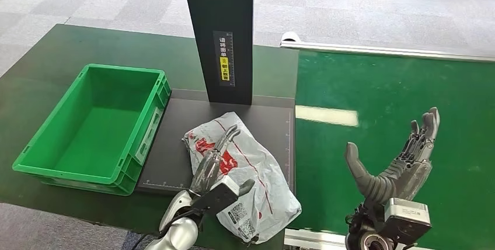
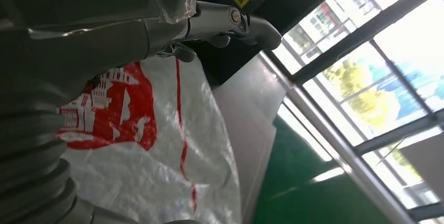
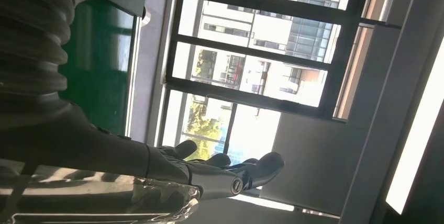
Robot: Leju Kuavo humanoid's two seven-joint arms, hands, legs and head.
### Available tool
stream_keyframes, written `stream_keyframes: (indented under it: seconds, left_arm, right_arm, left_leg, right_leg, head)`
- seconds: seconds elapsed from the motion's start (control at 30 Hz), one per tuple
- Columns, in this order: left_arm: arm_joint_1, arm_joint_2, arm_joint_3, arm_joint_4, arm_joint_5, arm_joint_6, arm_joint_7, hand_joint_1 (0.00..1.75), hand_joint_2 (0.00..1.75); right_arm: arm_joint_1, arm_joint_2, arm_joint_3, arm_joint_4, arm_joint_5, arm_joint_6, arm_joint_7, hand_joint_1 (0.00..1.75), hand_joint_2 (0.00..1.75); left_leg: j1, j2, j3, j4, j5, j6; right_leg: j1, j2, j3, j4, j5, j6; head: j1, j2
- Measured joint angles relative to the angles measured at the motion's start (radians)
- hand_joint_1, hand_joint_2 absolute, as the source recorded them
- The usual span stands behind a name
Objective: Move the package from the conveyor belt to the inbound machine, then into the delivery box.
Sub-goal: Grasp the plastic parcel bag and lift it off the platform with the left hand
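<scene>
A: Light seems even and bright; a white glare bar lies on the conveyor belt (image 1: 385,98).

B: Both wrist views are backlit by blown-out windows (image 3: 246,77), the near hand covers blurred and dark.

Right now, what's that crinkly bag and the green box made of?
The package looks like thin, glossy plastic film, white with red print: it wrinkles and shines. The green box looks like hard molded plastic, smooth with stiff ribbed walls. The left hand rests on the package.
</scene>
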Motion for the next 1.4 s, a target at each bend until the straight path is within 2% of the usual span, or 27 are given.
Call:
stream_keyframes:
  seconds: [0.03,0.07,0.13,0.23,0.47,0.9,1.4]
  left_arm:
    - [-0.019,-0.001,-0.017,0.038,-0.054,-0.012,0.046,1.7,1.75]
    - [-0.04,-0.004,-0.036,0.083,-0.108,-0.021,0.088,1.74,1.75]
    - [-0.077,-0.014,-0.066,0.171,-0.18,-0.031,0.138,1.75,1.75]
    - [-0.131,-0.027,-0.086,0.275,-0.219,-0.055,0.162,1.75,1.75]
    - [-0.201,-0.04,-0.09,0.381,-0.234,-0.077,0.17,1.75,1.75]
    - [-0.225,-0.048,-0.091,0.416,-0.235,-0.079,0.17,1.75,1.75]
    - [-0.216,-0.048,-0.076,0.405,-0.256,-0.077,0.168,1.75,1.75]
  right_arm:
    - [-0.001,0.002,0.0,0.0,-0.001,0.005,-0.002,0.0,1.75]
    - [-0.003,0.005,0.001,0.0,0.0,0.01,-0.001,0.0,1.75]
    - [-0.006,0.009,0.0,0.0,0.001,0.019,0.006,0.0,1.75]
    - [-0.013,0.014,-0.001,0.0,0.002,0.027,0.018,0.0,1.75]
    - [-0.022,0.023,-0.007,0.0,-0.004,0.036,0.028,0.0,1.75]
    - [-0.022,0.026,-0.014,0.0,-0.004,0.036,0.029,0.0,1.75]
    - [-0.026,0.03,-0.021,0.0,-0.016,0.036,0.029,0.0,1.75]
  left_leg:
    - [0.0,0.0,0.0,0.0,0.0,0.0]
    - [0.0,0.0,0.0,0.0,0.0,0.0]
    - [0.0,0.0,0.0,0.0,0.0,0.0]
    - [0.0,-0.001,0.002,0.0,0.0,0.0]
    - [0.0,-0.003,0.008,-0.001,-0.001,0.001]
    - [0.0,-0.003,0.011,-0.001,-0.001,0.001]
    - [0.0,-0.003,0.011,-0.001,-0.001,0.001]
  right_leg:
    - [0.0,0.0,0.0,0.0,0.0,0.0]
    - [0.0,0.0,0.0,0.0,0.0,0.0]
    - [0.0,0.0,0.001,0.0,0.0,0.0]
    - [0.0,-0.001,0.004,0.0,0.0,0.0]
    - [0.0,-0.001,0.011,0.0,-0.001,0.001]
    - [0.0,-0.001,0.014,0.0,-0.001,0.001]
    - [0.0,-0.001,0.015,0.0,-0.001,0.001]
  head:
    - [0.0,0.0]
    - [0.0,0.0]
    - [0.0,0.0]
    - [0.0,0.0]
    - [0.0,0.0]
    - [0.0,0.0]
    - [0.0,0.0]
